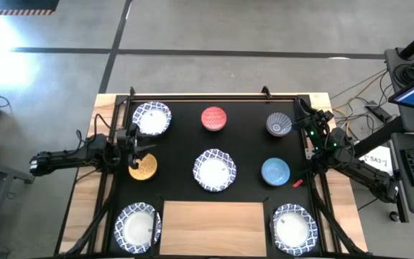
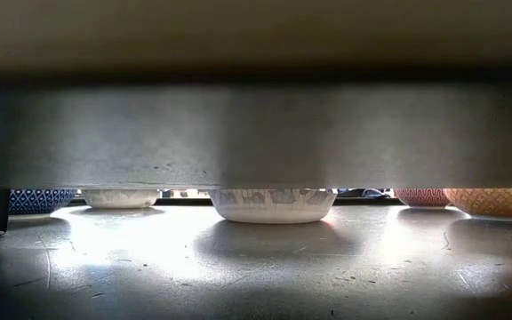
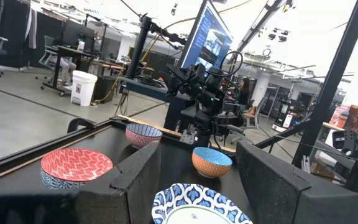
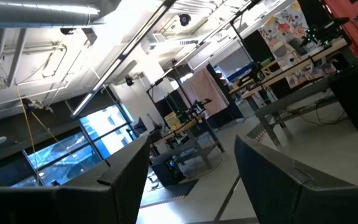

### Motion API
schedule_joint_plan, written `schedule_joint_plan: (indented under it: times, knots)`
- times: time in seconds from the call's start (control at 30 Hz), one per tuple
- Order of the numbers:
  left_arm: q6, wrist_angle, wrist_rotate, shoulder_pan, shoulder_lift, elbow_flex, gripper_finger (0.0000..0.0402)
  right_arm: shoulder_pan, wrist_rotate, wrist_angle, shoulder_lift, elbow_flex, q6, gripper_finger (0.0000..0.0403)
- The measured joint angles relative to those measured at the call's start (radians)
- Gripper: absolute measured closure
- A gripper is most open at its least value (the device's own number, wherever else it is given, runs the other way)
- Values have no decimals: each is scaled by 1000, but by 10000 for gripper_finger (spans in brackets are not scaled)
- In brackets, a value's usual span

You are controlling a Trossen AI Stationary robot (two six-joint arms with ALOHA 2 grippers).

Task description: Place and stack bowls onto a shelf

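Note:
On the black mat (image 1: 246, 147) stand white bowls with blue patterned rims at the far left (image 1: 152, 119), centre (image 1: 215, 170), near left (image 1: 138, 226) and near right (image 1: 294, 226). Smaller bowls stand apart: red (image 1: 214, 119), blue-grey patterned (image 1: 279, 124), yellow-gold (image 1: 143, 167), plain blue (image 1: 275, 171). The light-wood shelf (image 1: 213, 229) lies at the near edge between two white bowls. My left gripper (image 1: 136, 140) hovers open above the mat's left side, between the far-left white bowl and the yellow-gold one. My right gripper (image 1: 306, 119) hovers open by the blue-grey bowl.
The left wrist view looks across the mat past the red bowl (image 3: 76, 167), the patterned bowl (image 3: 143, 134) and the blue-lined bowl (image 3: 212, 160) to my right arm (image 3: 207, 93). A small red object (image 1: 297, 183) lies beside the plain blue bowl. Wooden table edges flank the mat.

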Motion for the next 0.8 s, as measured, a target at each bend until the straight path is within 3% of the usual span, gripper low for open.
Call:
schedule_joint_plan:
  times: [0.8]
  knots:
    - [0, 0, 0, 0, 0, 0, 208, 0, -20, -46, 0, 0, -13, 179]
